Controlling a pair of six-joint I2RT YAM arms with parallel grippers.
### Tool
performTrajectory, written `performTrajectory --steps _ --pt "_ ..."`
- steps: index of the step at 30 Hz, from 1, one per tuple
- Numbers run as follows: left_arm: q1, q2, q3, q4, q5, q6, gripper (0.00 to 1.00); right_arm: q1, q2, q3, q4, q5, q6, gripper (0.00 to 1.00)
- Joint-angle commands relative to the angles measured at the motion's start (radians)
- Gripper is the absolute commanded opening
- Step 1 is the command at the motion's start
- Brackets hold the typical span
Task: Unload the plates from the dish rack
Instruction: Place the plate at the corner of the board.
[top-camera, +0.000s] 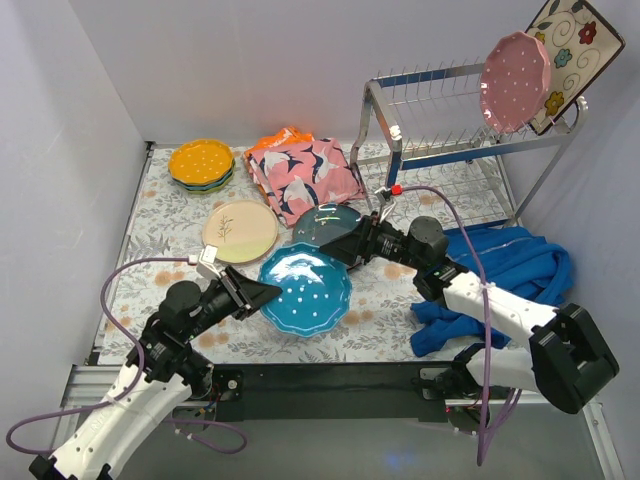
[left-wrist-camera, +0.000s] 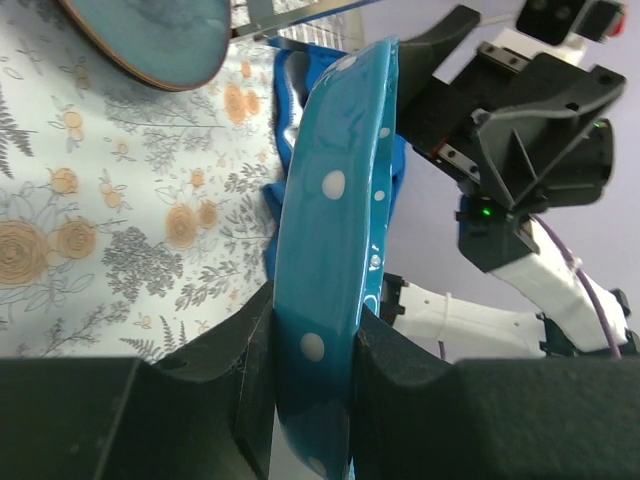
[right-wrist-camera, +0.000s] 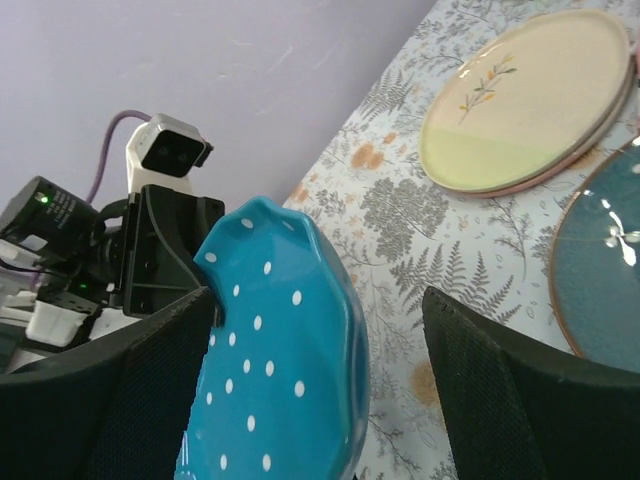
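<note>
**Two claws at one blue plate**

Nearest the arm bases, the left claw pinches the near-left rim of the blue dotted plate. In the left wrist view its fingers press the rim from both sides, so it plainly holds the plate. The plate is held up, tilted, above the flower-patterned worktop.

At the plate's far-right edge sits the right claw. Its jaws stand wide apart. In its own camera the plate rises between the two fingers, and this one is still around the rim, not pinching it.

Just behind, partly under the right arm, a dark teal plate lies flat. To its left is a cream plate with a sprig drawn on it. A blue garment is heaped on the right side beneath the right arm.

Farther back, a stack of dotted plates, orange on top, sits in the far-left corner beside a folded pink bird-print cloth.

At the far right stands the dish rack. On its upper tier, at the right end, a pink dotted plate stands on edge with the square floral plate leaning behind it.
</note>
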Motion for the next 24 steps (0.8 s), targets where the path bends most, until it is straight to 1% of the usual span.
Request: performTrajectory --steps 1,3,4,5,7,10,12,13,14,15,16,18,19,20,22,23,24 --pt "-0.001 0.000 0.093 0.085 -0.104 -0.004 0.00 0.003 -0.100 0.061 -0.184 0.104 -0.173 0.90" --pt "-0.001 0.018 0.107 0.057 -0.136 0.012 0.00 0.008 -0.137 0.070 -0.243 0.150 -0.243 0.93" --pt "-0.001 0.028 0.109 0.059 -0.150 0.016 0.00 0.011 -0.175 0.077 -0.289 0.200 -0.263 0.94" --pt "-0.001 0.035 0.110 0.071 -0.152 0.018 0.00 0.019 -0.192 0.080 -0.316 0.227 -0.283 0.98" --pt "-0.001 0.071 0.114 0.080 -0.164 0.021 0.00 0.029 -0.233 0.086 -0.368 0.274 -0.333 0.98" --pt "-0.001 0.126 0.126 0.097 -0.187 0.033 0.00 0.066 -0.281 0.078 -0.388 0.311 -0.369 0.98" --pt "-0.001 0.152 0.147 0.108 -0.213 0.043 0.00 0.117 -0.304 0.067 -0.414 0.334 -0.406 0.98" --pt "-0.001 0.176 0.155 0.110 -0.230 0.047 0.00 0.140 -0.325 0.064 -0.422 0.369 -0.421 0.98" --pt "0.002 0.190 0.179 0.108 -0.247 0.052 0.00 0.193 -0.338 0.054 -0.440 0.394 -0.440 0.98" --pt "0.003 0.204 0.193 0.108 -0.288 0.065 0.00 0.221 -0.350 0.051 -0.451 0.417 -0.458 0.98" --pt "0.006 0.241 0.212 0.110 -0.301 0.072 0.00 0.279 -0.371 0.049 -0.465 0.472 -0.498 0.98" --pt "0.024 0.285 0.259 0.111 -0.314 0.084 0.00 0.336 -0.393 0.032 -0.500 0.535 -0.526 0.98" --pt "0.035 0.307 0.270 0.116 -0.308 0.093 0.00 0.385 -0.413 0.023 -0.514 0.576 -0.552 0.98" --pt "0.070 0.352 0.281 0.137 -0.293 0.095 0.00 0.405 -0.423 0.012 -0.524 0.593 -0.560 0.98" --pt "0.131 0.394 0.298 0.172 -0.183 0.086 0.00 0.454 -0.465 -0.031 -0.541 0.642 -0.577 0.98" --pt "0.232 0.446 0.295 0.221 -0.128 0.075 0.00 0.466 -0.479 -0.046 -0.541 0.655 -0.589 0.98" --pt "0.293 0.471 0.290 0.255 -0.062 0.063 0.00 0.473 -0.511 -0.063 -0.541 0.669 -0.592 0.98"
